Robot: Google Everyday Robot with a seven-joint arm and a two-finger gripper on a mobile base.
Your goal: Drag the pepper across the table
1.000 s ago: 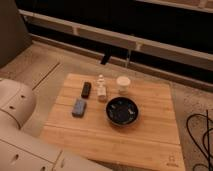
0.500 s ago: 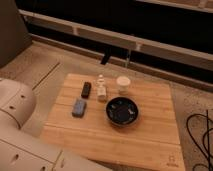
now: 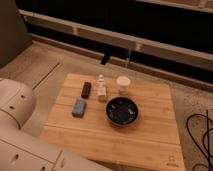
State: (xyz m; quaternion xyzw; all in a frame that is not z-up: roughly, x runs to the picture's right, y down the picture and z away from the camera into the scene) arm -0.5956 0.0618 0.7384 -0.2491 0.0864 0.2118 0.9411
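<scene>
The table (image 3: 150, 140) has a light wooden plank top with a small dark logo (image 3: 171, 160) at its near right corner. I cannot make out the pepper anywhere on it. My gripper is out of view; only white rounded arm segments (image 3: 17, 107) show at the lower left, beside the table's left edge. A dark bowl (image 3: 121, 111) sits near the middle of the table. To its left lies a blue-grey rectangular block (image 3: 79, 107).
Toward the table's far side stand a small black object (image 3: 86, 89), a small pale bottle-like item (image 3: 101, 88) and a white cup (image 3: 123, 83). Black cables (image 3: 201, 135) lie on the floor at the right. A dark wall with rails runs behind.
</scene>
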